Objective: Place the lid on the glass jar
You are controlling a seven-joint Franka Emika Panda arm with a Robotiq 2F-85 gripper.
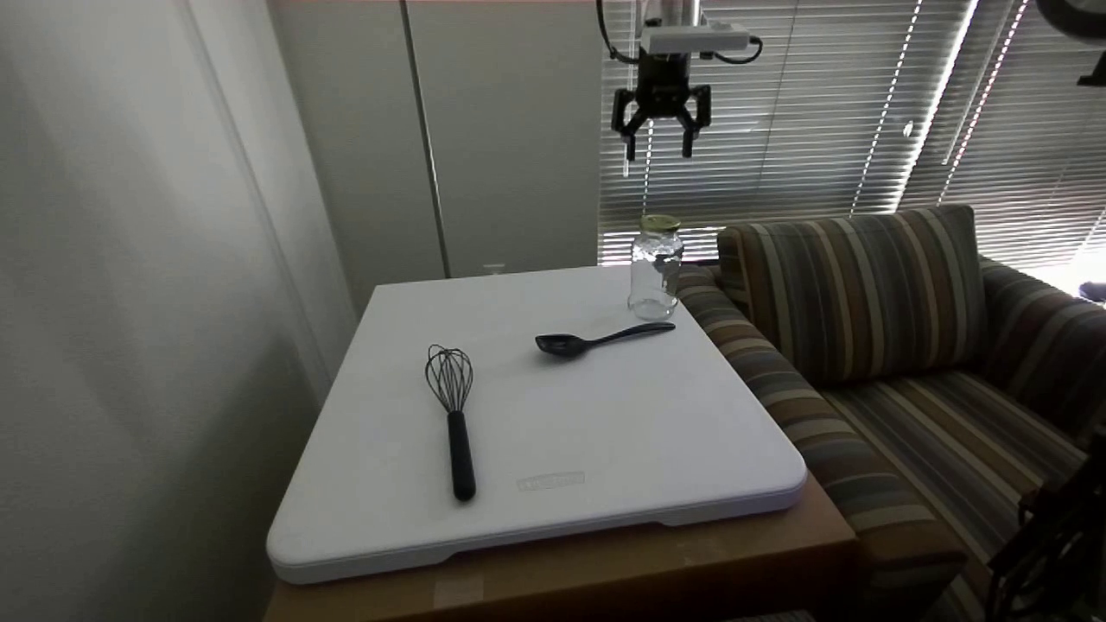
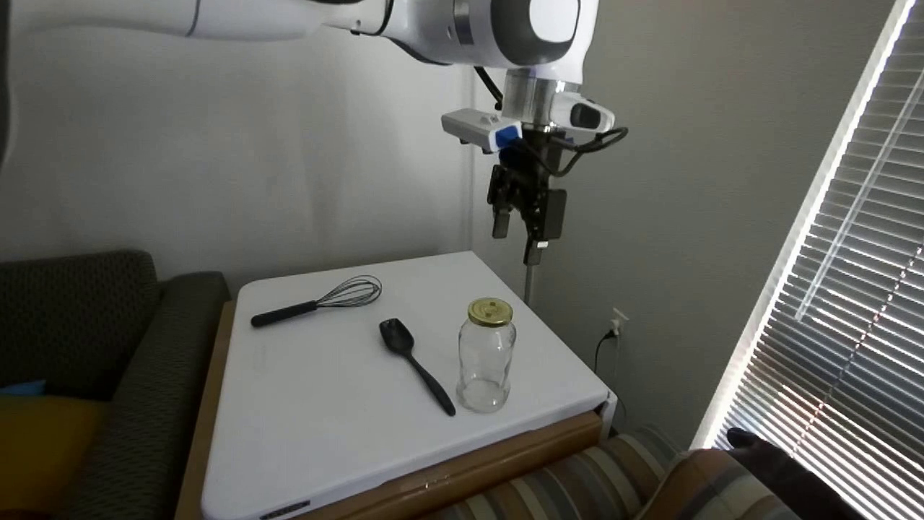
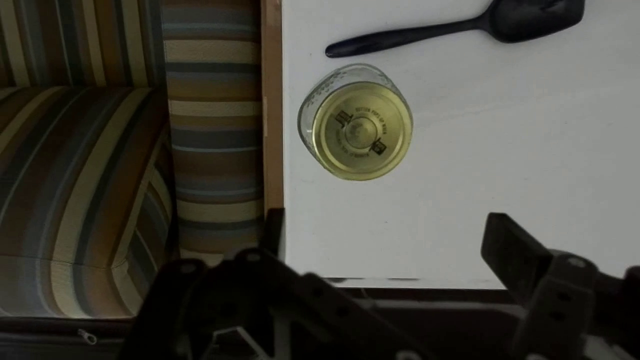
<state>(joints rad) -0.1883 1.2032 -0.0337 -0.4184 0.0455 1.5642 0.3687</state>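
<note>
The glass jar (image 1: 654, 275) stands upright near a corner of the white table. The gold lid (image 1: 660, 224) sits flat on top of its mouth. In the wrist view the jar (image 2: 484, 365) and the lid (image 2: 490, 312) are seen from nearer. In the wrist view the lid (image 3: 362, 135) covers most of the jar (image 3: 307, 122). Whether the lid is screwed tight cannot be told. My gripper (image 1: 658, 154) is open and empty, high above the table. It also shows in the other views (image 2: 517, 245) (image 3: 385, 217), with its fingers wide apart and the jar lower than them.
A black spoon (image 2: 419, 365) lies beside the jar on the white table (image 1: 657, 432). A black whisk (image 1: 458, 432) lies farther off. A striped armchair (image 1: 864, 302) stands against the table's side. A wall (image 1: 518, 130) and window blinds (image 1: 821, 112) are behind.
</note>
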